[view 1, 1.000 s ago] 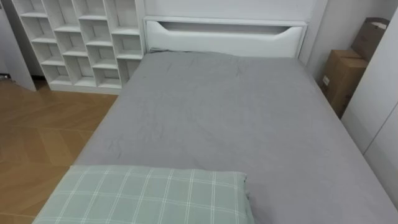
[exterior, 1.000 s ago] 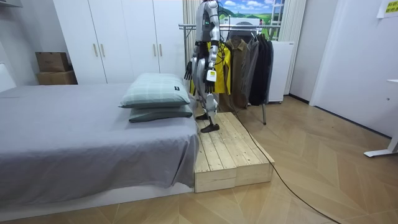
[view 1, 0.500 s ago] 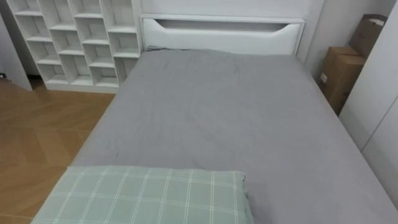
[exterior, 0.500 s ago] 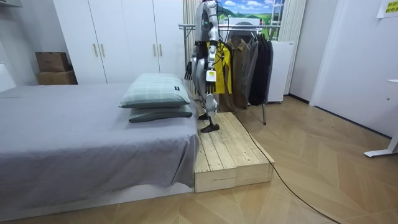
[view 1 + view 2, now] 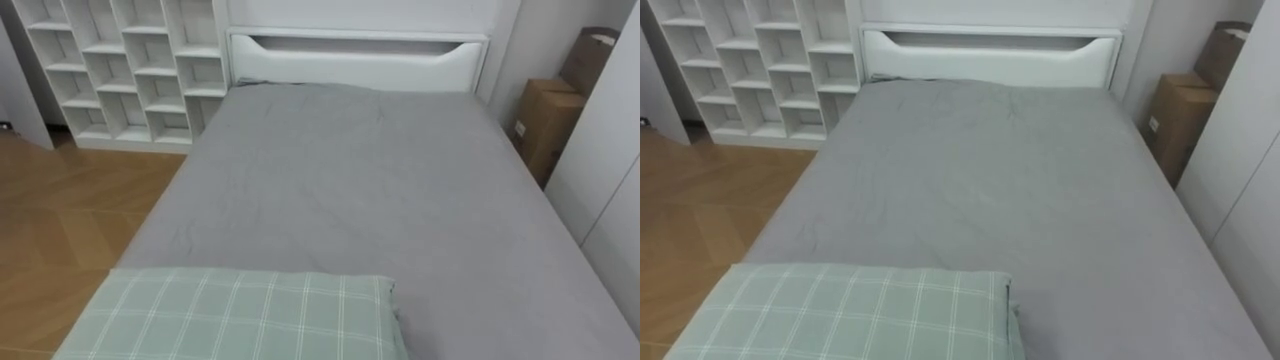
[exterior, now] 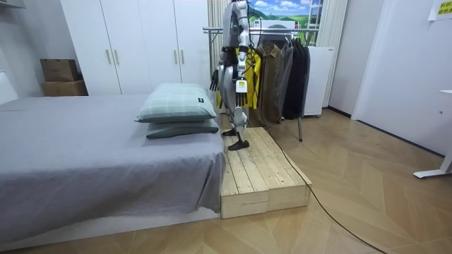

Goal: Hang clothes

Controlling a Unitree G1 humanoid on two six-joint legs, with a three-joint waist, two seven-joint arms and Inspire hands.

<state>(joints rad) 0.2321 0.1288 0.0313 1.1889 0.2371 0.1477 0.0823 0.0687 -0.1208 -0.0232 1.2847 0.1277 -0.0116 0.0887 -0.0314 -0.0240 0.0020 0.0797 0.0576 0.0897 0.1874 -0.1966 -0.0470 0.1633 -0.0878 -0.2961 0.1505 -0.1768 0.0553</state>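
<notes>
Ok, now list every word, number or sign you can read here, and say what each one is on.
No text can be quoted.
White label on the box: too small to read.
Yellow sign on the wall: too blurred to read.
</notes>
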